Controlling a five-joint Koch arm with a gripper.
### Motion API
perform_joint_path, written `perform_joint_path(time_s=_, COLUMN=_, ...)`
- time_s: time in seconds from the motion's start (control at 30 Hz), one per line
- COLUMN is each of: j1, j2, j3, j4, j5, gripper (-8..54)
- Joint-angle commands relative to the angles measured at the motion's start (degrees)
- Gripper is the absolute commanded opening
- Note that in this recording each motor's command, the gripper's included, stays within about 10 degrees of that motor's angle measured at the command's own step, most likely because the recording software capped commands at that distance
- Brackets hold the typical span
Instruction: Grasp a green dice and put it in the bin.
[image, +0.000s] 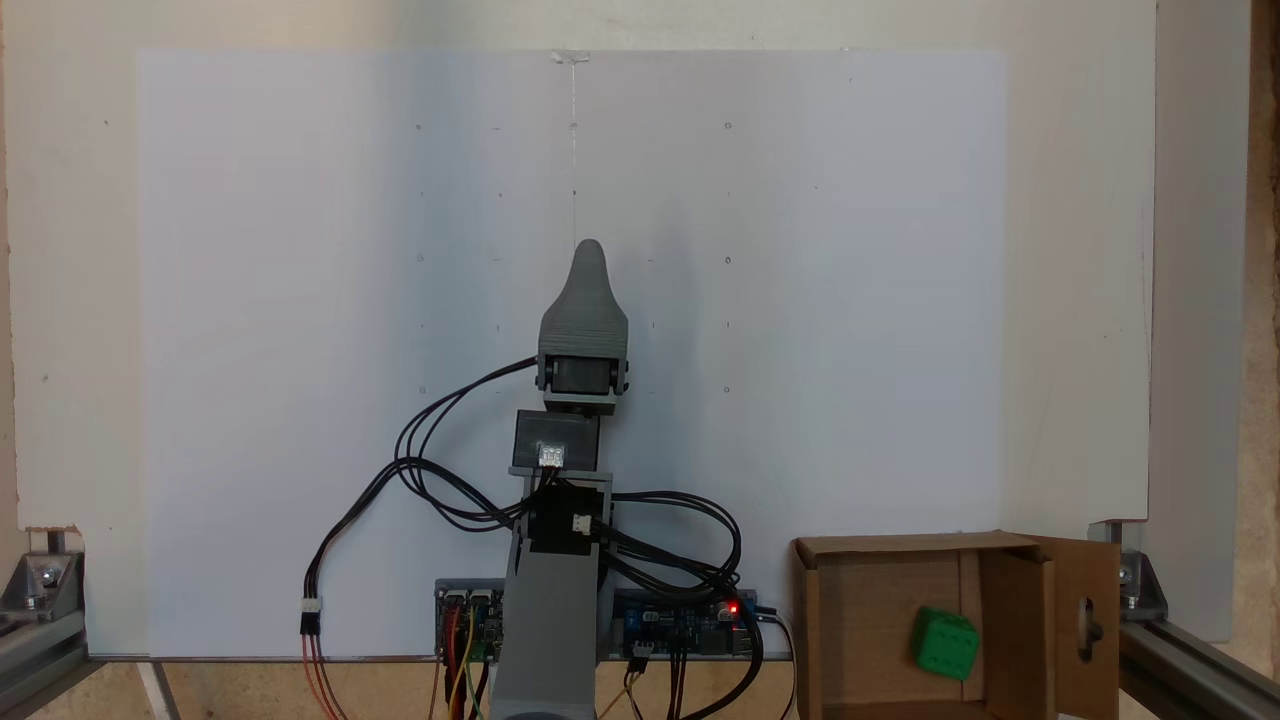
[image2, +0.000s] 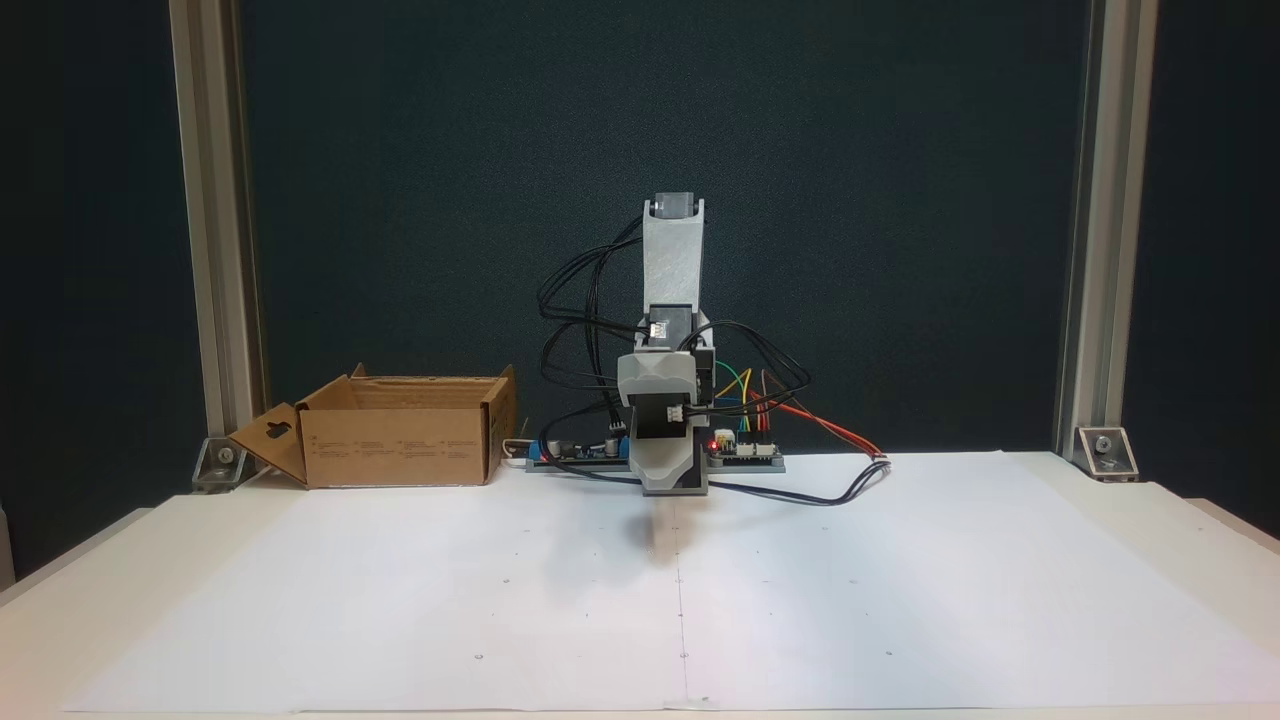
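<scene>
White paper sheet (image: 300, 300); arm (image2: 668, 400) folded, centred; green dice (image: 944, 643) inside bin (image: 880, 548).

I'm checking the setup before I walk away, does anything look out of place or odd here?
Nothing stands out. The green dice lies inside the bin, tilted against the cardboard floor. The bin stands upright beside the arm's base, flaps open. The tool is folded over the white paper, holding nothing visible.

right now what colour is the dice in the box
Bright green; the dice shows best in the fixed view looking down into the cardboard box.
</scene>
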Motion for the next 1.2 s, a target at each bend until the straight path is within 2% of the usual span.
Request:
perform_joint_path(time_s=0.0, j1=0.26, j2=0.7, j3=-0.79, j4=-3.52, j5=2.11, gripper=45.7)
perform_joint_path(time_s=1.17, j1=0.26, j2=0.7, j3=0.97, j4=-8.26, j5=2.2, gripper=45.0)
